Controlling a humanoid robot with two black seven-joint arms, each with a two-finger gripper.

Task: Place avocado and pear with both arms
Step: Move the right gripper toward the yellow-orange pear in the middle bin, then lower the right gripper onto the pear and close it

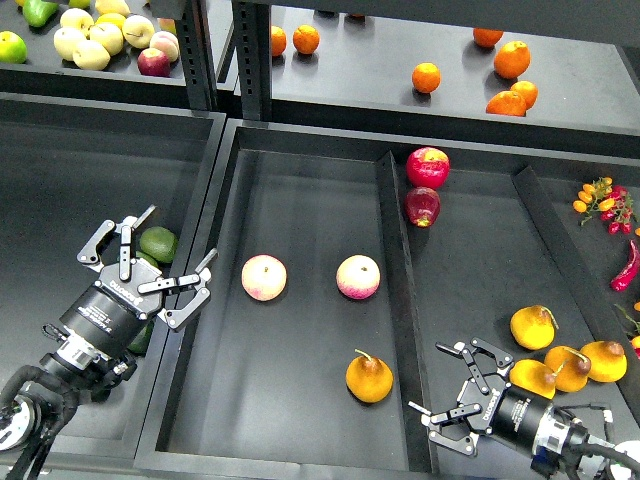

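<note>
An orange-yellow pear [369, 378] with a brown stem lies in the middle bin near its front right. Four more pears [533, 327] show in the right bin. A dark green avocado [158, 243] shows in the left bin just past my left gripper; others are mostly hidden under the arm. My left gripper [150, 263] is open and empty above the left bin's right wall. My right gripper [453, 383] is open and empty, low over the right bin's front left, right of the middle-bin pear.
Two pink-yellow apples [264, 277] [358, 277] lie mid-bin. Two red apples [427, 167] sit at the right bin's back. A divider wall [398, 290] separates middle and right bins. Oranges [426, 77] and pale apples [90, 40] lie on the back shelf. Chillies [603, 200] at far right.
</note>
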